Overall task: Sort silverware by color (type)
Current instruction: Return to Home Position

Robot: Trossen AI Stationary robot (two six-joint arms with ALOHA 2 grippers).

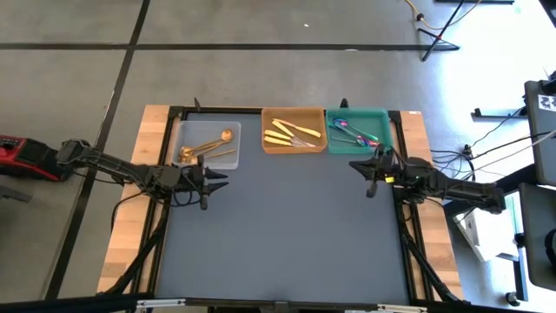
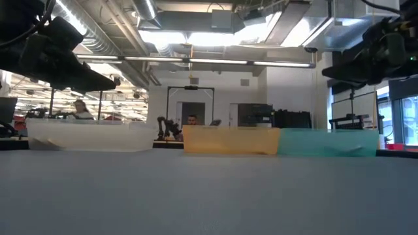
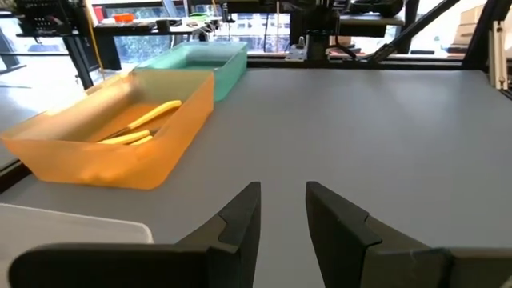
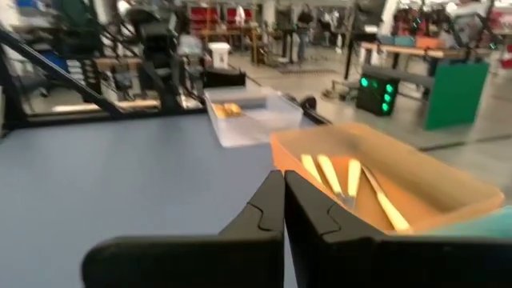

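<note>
The silverware lies sorted in three trays along the table's far edge. Copper-gold spoons (image 1: 207, 148) rest in the clear tray (image 1: 228, 160), pale yellow knives (image 1: 289, 133) in the orange tray (image 1: 268, 148), purple-teal spoons (image 1: 352, 132) in the teal tray (image 1: 389, 143). My left gripper (image 1: 208, 183) hovers above the mat just near of the clear tray, fingers slightly open (image 3: 282, 212) and holding nothing. My right gripper (image 1: 369, 174) hovers near of the teal tray, fingers shut (image 4: 282, 210) and holding nothing.
The grey mat (image 1: 287, 235) stretches bare from the trays to the table's near edge. A black frame rail (image 1: 408, 252) and wooden borders (image 1: 130, 226) run along both sides. People and equipment (image 2: 189, 121) show in the room beyond the table.
</note>
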